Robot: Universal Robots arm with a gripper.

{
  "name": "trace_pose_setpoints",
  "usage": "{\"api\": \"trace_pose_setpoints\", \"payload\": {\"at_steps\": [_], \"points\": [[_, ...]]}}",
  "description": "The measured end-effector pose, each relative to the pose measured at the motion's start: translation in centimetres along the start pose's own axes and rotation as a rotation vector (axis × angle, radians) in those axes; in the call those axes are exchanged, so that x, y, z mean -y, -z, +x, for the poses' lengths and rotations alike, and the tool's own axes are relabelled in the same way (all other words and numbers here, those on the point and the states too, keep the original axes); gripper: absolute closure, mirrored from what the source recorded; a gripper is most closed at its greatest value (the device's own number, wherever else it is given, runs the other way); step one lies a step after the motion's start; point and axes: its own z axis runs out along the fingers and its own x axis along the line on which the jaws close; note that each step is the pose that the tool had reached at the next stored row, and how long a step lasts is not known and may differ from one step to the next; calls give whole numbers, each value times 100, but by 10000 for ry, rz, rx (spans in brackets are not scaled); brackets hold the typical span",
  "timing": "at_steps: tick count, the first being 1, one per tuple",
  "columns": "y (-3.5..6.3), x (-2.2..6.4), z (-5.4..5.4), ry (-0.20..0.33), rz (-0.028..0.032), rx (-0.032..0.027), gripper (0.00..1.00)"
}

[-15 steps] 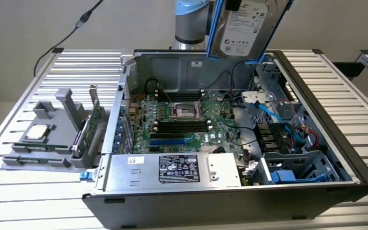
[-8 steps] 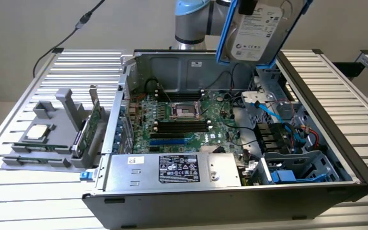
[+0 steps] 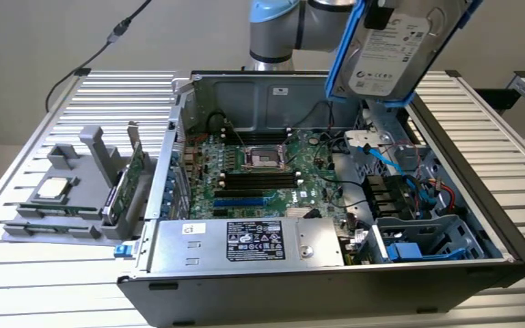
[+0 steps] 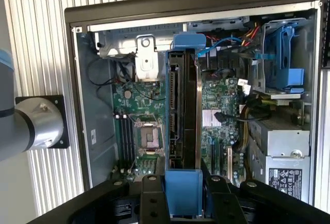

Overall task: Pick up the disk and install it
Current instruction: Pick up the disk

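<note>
Fingers of my black gripper (image 4: 183,198), closest to lens, pinch the blue plastic carrier of the silver rectangular disk (image 4: 183,105); disk hangs on edge above the open dark metal PC case (image 3: 335,301), not touching it; step: carrying, not yet installed; seating needs, I judge, carrier squared w/ blue plastic drive bay (image 3: 426,239); loose blue cables (image 3: 377,154) nearby could snag; green motherboard (image 3: 262,171) below; grey parts tray (image 3: 52,234) at exterior view's left.
</note>
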Motion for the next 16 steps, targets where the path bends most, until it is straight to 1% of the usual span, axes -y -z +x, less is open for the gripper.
{"api": "trace_pose_setpoints", "payload": {"at_steps": [7,16], "points": [[47,-155,-182,0,1,-1,67],[105,-246,-461,1,-3,0,67]]}}
